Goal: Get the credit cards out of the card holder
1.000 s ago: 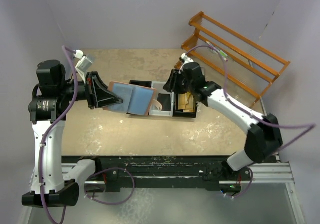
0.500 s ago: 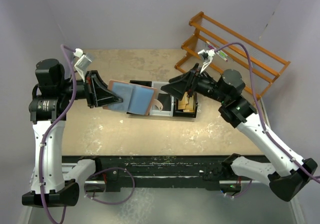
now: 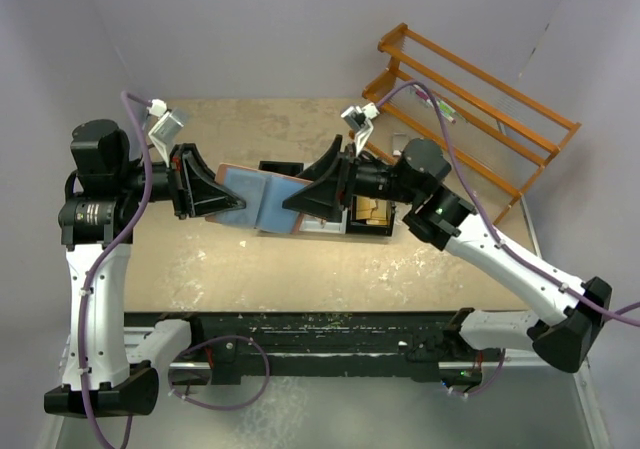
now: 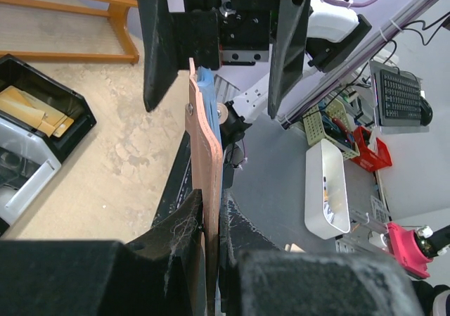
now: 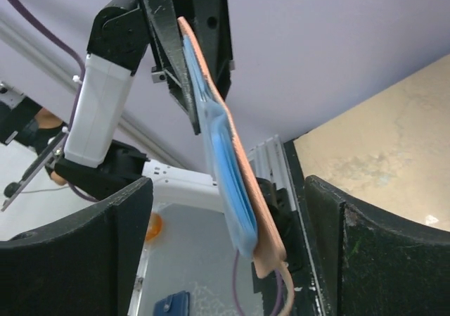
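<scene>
I am holding the card holder (image 3: 262, 197) up off the table (image 3: 300, 269), left of centre, with the left gripper (image 3: 232, 205) clamped tight on its left edge. In the left wrist view the leather is sitting edge-on between my own fingers (image 4: 176, 260), blue lining facing right.

The right gripper (image 3: 297, 201) is hanging at the holder's free right edge with its jaws spread wide. In the right wrist view the holder (image 5: 226, 143) is standing between the two fingers (image 5: 84, 260), touching neither as far as I can tell.

The step I am working on is gripping the holder itself by its right side with the right gripper, so that the left can let go. I cannot make out any card edge against the lining from these views. To do it well I am aiming to:
- go in slowly with a finger on either side,
- close on the flap itself.

The main risk I am watching for is pinching the leather and dragging the whole holder out of the left jaws.
</scene>
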Motion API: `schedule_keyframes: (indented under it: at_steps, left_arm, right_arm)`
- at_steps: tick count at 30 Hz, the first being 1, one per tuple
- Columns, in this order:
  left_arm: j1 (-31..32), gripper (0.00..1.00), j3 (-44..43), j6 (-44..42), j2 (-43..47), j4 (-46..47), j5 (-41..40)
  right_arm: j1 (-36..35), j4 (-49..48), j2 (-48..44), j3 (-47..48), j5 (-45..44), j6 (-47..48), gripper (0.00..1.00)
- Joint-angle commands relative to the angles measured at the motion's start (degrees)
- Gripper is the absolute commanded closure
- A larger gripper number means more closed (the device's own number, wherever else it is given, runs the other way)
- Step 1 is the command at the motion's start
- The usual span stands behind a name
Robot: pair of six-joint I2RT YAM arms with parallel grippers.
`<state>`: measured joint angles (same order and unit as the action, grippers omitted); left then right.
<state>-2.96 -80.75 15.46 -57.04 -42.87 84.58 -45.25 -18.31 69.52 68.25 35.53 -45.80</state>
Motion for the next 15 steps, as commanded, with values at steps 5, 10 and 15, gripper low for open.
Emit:
schedule_keyframes:
  at_steps: [5,10,15]
  left_arm:
    - [0.15,0.98,0.28,0.08,0.44,2.24,1.52]
    - [0.15,0.86,0.39,0.05,0.3,2.35,1.42]
    - [0.15,0.68,0.71,0.09,0.57,2.32,2.8]
  right_arm:
    - [-3.08,-1.25,1.73,4.21,-2.64,2.26,0.51]
    - [-3.57,1.48,2.17,5.09,-5.06,3.24,0.81]
    - [-3.6,6.65,0.17,5.19,-10.24,5.32,1.0]
